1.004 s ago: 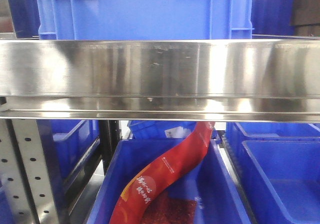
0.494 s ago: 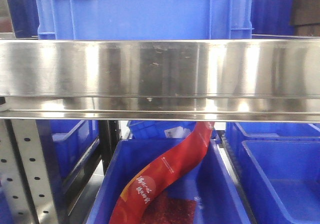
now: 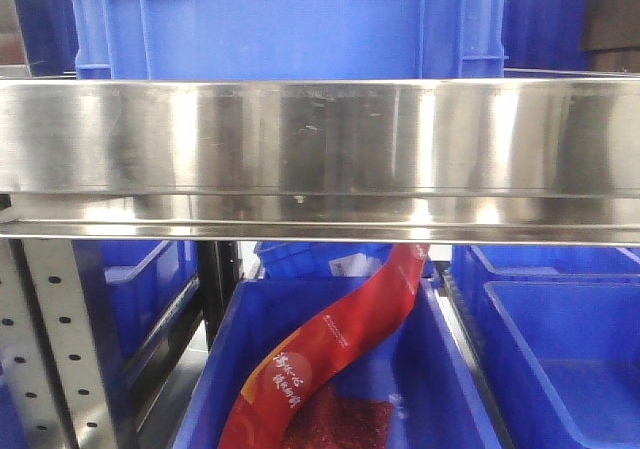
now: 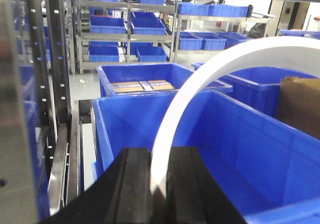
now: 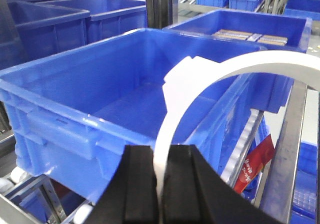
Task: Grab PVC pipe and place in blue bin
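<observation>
Left pincer (image 4: 159,186) and right pincer (image 5: 161,186) are closed on the PVC pipe (image 4: 170,116), arced toward 2 o'clock over the blue bin (image 5: 90,69) (apparently empty); both ends should be lowered inside, then released together.

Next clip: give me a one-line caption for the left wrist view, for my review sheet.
Left gripper, jaws shut on the white PVC pipe, which arcs up and right over a blue bin.

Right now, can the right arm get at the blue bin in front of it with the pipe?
Probably yes. The right gripper is shut on the PVC pipe, and the blue bin sits open-topped just ahead with nothing between. The left gripper also clamps pipe, which may limit it.
</observation>
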Action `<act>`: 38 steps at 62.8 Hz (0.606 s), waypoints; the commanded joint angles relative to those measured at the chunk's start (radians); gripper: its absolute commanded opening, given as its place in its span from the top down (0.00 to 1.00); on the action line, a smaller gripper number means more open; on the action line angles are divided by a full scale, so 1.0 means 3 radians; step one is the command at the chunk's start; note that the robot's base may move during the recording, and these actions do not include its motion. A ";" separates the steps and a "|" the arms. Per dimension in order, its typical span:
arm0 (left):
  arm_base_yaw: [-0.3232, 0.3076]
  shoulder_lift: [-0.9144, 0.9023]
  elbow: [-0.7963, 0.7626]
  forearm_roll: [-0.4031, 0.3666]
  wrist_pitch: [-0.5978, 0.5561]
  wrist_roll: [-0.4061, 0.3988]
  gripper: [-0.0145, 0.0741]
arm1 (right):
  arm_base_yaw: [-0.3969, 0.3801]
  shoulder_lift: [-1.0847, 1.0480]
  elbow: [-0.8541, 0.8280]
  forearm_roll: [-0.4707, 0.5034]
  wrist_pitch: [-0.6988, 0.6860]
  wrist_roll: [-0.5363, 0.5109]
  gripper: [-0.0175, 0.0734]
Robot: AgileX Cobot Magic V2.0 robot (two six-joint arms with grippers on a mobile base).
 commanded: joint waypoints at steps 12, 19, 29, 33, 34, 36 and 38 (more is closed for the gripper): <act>-0.0025 0.0321 -0.0224 -0.0012 -0.0290 -0.0007 0.96 | 0.0004 0.0421 -0.0442 0.0059 -0.0004 -0.0041 0.99; -0.0025 0.0429 -0.0316 -0.0012 -0.0408 -0.0007 0.96 | 0.0011 0.0621 -0.0649 0.0120 0.0017 -0.0041 0.99; -0.0025 0.0620 -0.0528 -0.0012 -0.0403 -0.0007 0.96 | 0.0130 0.0881 -0.0950 0.0120 0.0033 -0.0162 0.99; -0.0042 0.0700 -0.0601 -0.0012 -0.0403 -0.0007 0.96 | 0.0179 0.0985 -0.1063 0.0120 0.0027 -0.0190 0.99; -0.0044 0.0734 -0.0624 -0.0012 -0.0403 -0.0007 0.96 | 0.0196 0.1024 -0.1096 0.0120 0.0027 -0.0190 0.99; -0.0052 0.0788 -0.0659 -0.0012 -0.0403 -0.0007 0.96 | 0.0215 0.1077 -0.1137 0.0120 0.0027 -0.0190 0.99; -0.0077 0.0834 -0.0707 -0.0012 -0.0403 -0.0007 0.96 | 0.0241 0.1142 -0.1177 0.0120 0.0020 -0.0196 0.99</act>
